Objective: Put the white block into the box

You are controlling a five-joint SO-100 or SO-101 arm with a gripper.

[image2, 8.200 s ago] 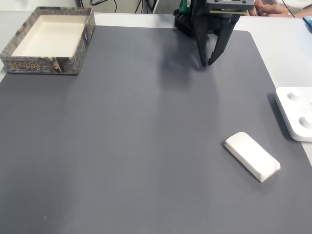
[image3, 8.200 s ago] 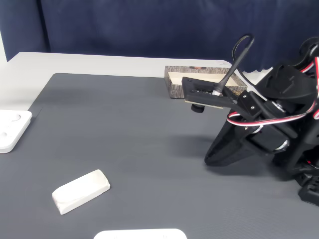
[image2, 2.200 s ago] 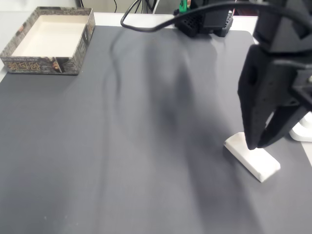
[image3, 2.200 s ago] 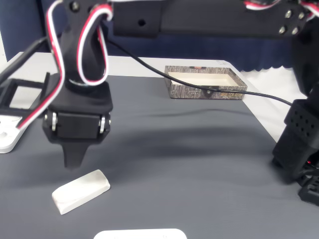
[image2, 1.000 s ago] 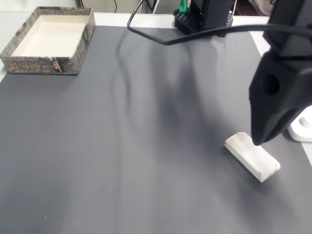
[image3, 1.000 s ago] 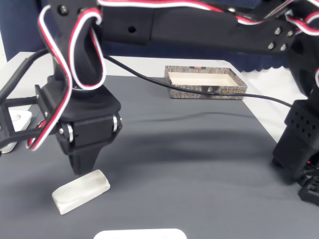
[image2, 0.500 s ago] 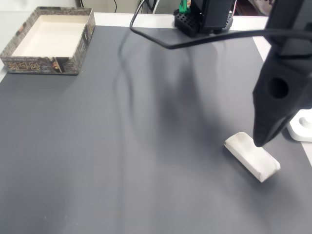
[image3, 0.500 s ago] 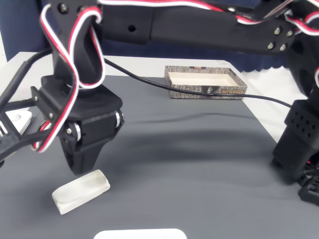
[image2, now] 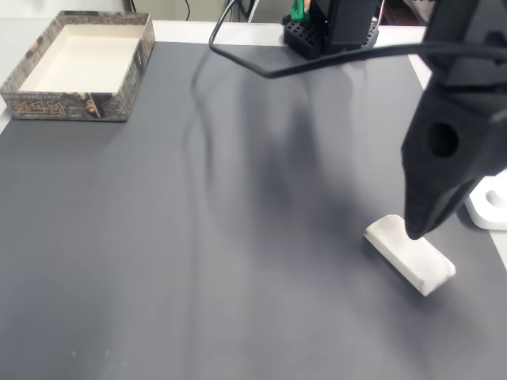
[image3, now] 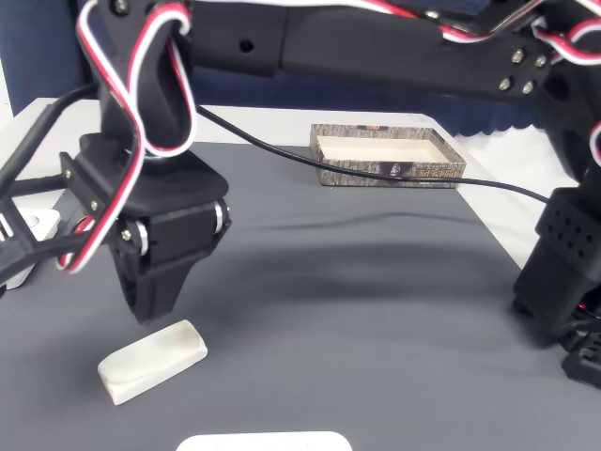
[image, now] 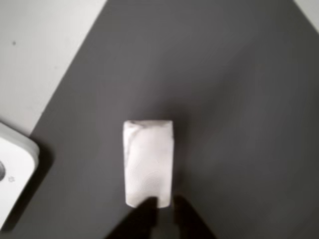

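our gripper (image2: 417, 231) hangs over one end of the white block (image2: 410, 254) with its fingers nearly together (holding nothing), the block lying on the grey mat (image2: 238, 237) far from the box (image2: 75, 107), so we could knock it askew coming down.

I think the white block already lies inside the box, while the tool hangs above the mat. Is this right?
Not quite. The block lies on the grey mat, far from the box, which holds nothing; a fixed view shows this. The tool does hang above the mat, just over the block's end.
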